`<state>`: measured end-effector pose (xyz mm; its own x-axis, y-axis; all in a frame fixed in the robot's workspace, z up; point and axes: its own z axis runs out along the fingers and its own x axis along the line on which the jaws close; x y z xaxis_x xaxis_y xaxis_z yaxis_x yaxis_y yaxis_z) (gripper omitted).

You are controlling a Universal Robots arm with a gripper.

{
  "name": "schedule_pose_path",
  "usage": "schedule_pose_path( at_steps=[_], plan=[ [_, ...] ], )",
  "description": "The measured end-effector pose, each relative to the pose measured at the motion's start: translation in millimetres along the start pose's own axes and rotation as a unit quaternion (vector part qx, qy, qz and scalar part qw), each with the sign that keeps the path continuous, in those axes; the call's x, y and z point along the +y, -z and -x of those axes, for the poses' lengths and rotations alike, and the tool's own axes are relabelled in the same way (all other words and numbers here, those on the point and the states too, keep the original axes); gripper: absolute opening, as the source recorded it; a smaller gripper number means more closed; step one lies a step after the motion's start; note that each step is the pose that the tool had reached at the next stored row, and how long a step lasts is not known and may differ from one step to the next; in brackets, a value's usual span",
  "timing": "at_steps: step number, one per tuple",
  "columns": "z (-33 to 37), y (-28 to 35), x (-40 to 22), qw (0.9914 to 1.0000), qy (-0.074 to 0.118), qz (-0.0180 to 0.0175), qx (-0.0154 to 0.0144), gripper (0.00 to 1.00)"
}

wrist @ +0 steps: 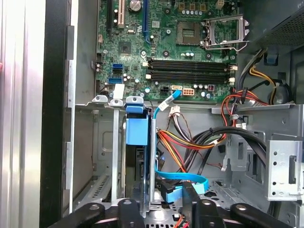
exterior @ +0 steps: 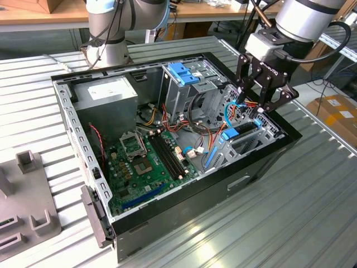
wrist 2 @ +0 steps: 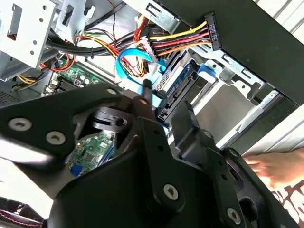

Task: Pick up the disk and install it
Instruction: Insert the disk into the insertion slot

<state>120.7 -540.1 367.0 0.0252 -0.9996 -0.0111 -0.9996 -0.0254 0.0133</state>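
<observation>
Disk: your disk (wrist: 137, 127) stood on edge in the drive bay (wrist: 97, 154), blue end tab toward the first wrist view's camera and its grey body running down into the slot between the bay's metal walls.
Where, from outside: in the exterior view the disk (exterior: 230, 134) sat low in the case (exterior: 223, 187), at the end toward the exterior view's right.
Progress: you could call the pick-up done, and by my reading the insertion was mostly done, since the disk was down in its slot and not in the air. Whether it was pushed fully home or latched, I couldn't tell.
Cabling: the blue flat cable (wrist: 183, 176) curled just beside the disk. The black power connector (wrist 2: 212, 31) hung free above the bay, so nothing looked plugged in there.
Tool: your tool (exterior: 252, 109) hovered directly over the bay with its fingers apart, one on each side of the disk's top end. I saw no clamp on it, and the tool carried nothing.
Nearby: the motherboard (exterior: 145, 162) lay flat on the case floor. The wider blue bracket (exterior: 183, 72) stood well apart at the far side.
Watch: a person's hand (wrist 2: 278, 166) showed at the right edge of the second wrist view, out beyond the case.
</observation>
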Motion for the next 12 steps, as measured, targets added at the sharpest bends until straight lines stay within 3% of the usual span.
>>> schedule_pose_path(
  at_steps=[2,4,7,12],
  plan=[
    [0.0,0.0,0.0,1.00000,0.000,0.0000,0.0006,0.37],
    [0.0,-0.1,0.0,1.00000,0.000,0.0000,0.0011,0.35],
    [0.0,-0.1,0.0,1.00000,0.000,0.0000,0.0017,0.16],
    [0.0,-0.2,0.0,1.00000,0.000,0.0001,0.0031,0.16]
  ],
)
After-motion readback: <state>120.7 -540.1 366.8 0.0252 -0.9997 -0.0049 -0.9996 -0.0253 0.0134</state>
